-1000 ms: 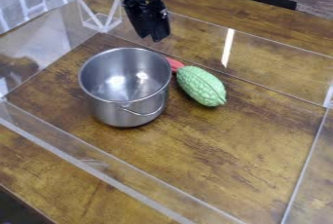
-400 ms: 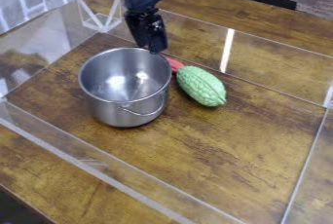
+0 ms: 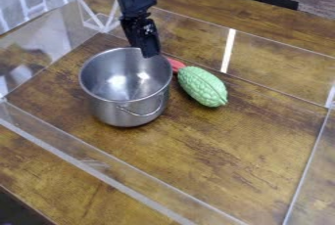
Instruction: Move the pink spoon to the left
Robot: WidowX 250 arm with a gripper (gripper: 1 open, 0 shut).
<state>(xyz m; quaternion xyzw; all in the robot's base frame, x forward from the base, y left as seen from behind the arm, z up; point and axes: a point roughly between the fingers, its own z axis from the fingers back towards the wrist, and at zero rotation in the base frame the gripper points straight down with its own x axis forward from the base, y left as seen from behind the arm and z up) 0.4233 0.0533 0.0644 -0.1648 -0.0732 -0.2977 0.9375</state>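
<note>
1 steel pot (image 3: 125, 90), 1 green vegetable (image 3: 203, 86), 1 pink spoon (image 3: 175, 66) tip, 1 pincer (image 3: 147, 47) with fingers close together

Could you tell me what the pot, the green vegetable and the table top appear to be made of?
Pot: polished steel, judging by its mirror-like grey sheen. Green vegetable: likely moulded plastic, bumpy and faintly glossy, though possibly real. Table top: dark wood or wood-look laminate, showing grain.

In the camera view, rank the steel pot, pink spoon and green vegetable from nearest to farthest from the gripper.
Measured from the gripper:
1. Steel pot: its far rim sits right under the fingertips.
2. Pink spoon: just its tip shows, right of the pot.
3. Green vegetable: farthest, further right.
</note>
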